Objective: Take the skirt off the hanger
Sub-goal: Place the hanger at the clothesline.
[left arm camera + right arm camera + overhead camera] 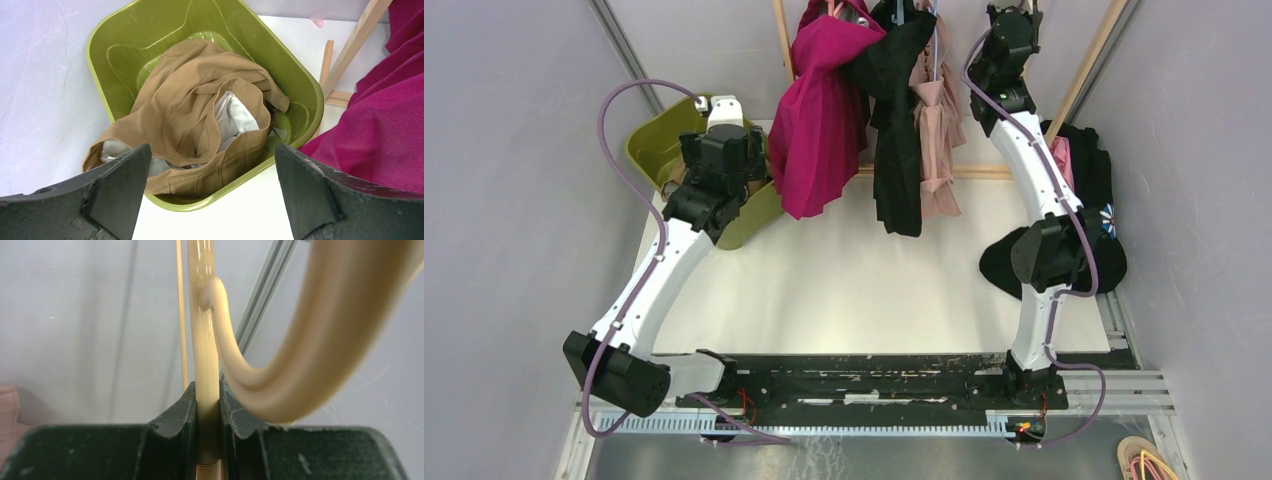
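Observation:
A tan skirt [200, 95] with white lining lies crumpled in the green bin [107, 60], which stands at the back left [652, 140]. My left gripper [211, 150] is open and empty, hovering over the bin's near rim [724, 112]. My right gripper [206, 390] is shut on the straight stem of a cream plastic hanger hook [202, 315], whose curve [320, 340] swings close to the lens. In the top view that gripper [1014, 18] is raised at the back right, near the rail. No garment shows on the held hanger.
A magenta garment [819, 130], a black one [894, 130] and a pink one [939, 130] hang from the wooden rack [984, 172] at the back centre. The magenta cloth hangs next to the bin [385, 125]. A pile of dark clothes [1094, 170] lies at the right edge.

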